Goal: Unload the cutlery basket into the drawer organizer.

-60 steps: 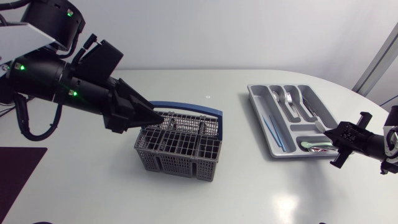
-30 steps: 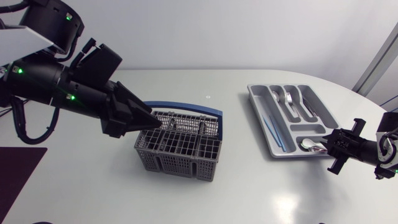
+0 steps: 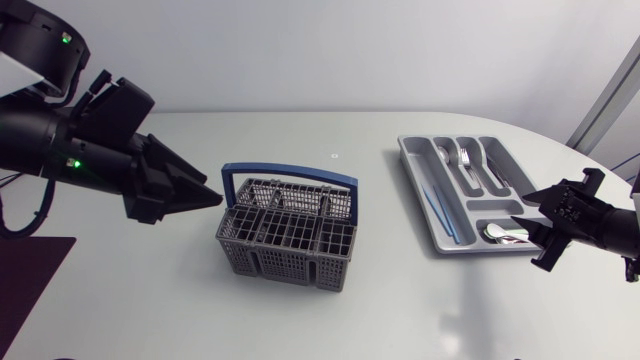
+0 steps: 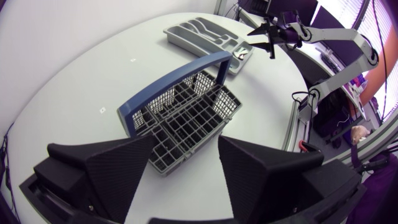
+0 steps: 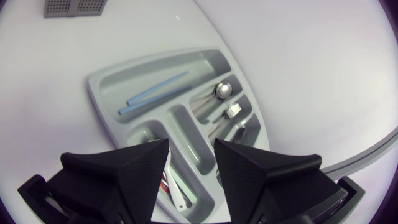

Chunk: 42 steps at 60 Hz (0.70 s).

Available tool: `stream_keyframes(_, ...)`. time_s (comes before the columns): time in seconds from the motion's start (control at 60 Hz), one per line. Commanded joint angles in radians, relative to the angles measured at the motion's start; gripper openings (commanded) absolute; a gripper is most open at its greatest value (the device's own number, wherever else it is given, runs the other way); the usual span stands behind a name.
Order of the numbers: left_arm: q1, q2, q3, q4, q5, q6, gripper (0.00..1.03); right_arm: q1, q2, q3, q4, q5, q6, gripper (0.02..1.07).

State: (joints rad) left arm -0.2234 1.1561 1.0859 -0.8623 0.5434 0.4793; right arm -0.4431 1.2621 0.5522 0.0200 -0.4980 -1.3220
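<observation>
The cutlery basket (image 3: 287, 242) is made of matt grey plastic lattice, with a smooth blue plastic handle (image 3: 290, 172). The drawer organizer (image 3: 450, 139) is moulded in smooth grey plastic; polished metal forks (image 3: 465, 160) are laid in it. The left gripper (image 4: 185, 146) is finished in finely grained matt black. The white table (image 3: 400, 300) is smooth and faintly glossy.

The left gripper (image 3: 213, 196) pulls back from the basket (image 3: 288, 242). A second ago its tip is over the basket's rear compartments, just inside the blue handle (image 3: 290, 172). Now it hangs to the basket's left, apart from it, and the whole arm sits nearer the head view's left edge. With the gripper out of the way, the handle shows in full. The right gripper (image 3: 535, 218) shifts only a little by the tray's (image 3: 415, 160) near right corner. It dips slightly half a second ago and now sits a bit higher in the head view.
</observation>
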Motion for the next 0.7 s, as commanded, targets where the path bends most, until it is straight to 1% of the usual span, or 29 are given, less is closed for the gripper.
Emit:
stream_keyframes(0.0,0.035,-0.019,-0.054,-0.018,-0.002,0.055,0.89,0.063,-0.082,0.011,-0.089,-0.016,0.099,0.6)
stream_keyframes(0.067,0.056,-0.027,-0.078,-0.02,-0.002,0.076,0.89,0.127,-0.141,0.018,-0.16,-0.017,0.158,0.6)
stream_keyframes(0.15,0.091,-0.029,-0.112,-0.02,-0.002,0.111,0.89,0.228,-0.214,0.015,-0.201,-0.007,0.257,0.6)
stream_keyframes(0.25,0.113,-0.021,-0.156,-0.012,-0.003,0.147,0.89,0.376,-0.274,0.025,-0.255,0.033,0.377,0.6)
stream_keyframes(0.367,0.125,-0.009,-0.21,0.023,-0.019,0.171,0.89,0.563,-0.303,0.02,-0.267,0.096,0.511,0.6)
stream_keyframes(0.45,0.125,0.002,-0.253,0.065,-0.03,0.18,0.89,0.666,-0.297,0.022,-0.258,0.13,0.587,0.6)
stream_keyframes(0.533,0.133,0.013,-0.276,0.089,-0.04,0.194,0.89,0.741,-0.28,0.026,-0.241,0.148,0.655,0.6)
stream_keyframes(0.683,0.168,0.051,-0.297,0.126,-0.049,0.223,0.89,0.833,-0.236,0.037,-0.229,0.151,0.741,0.6)
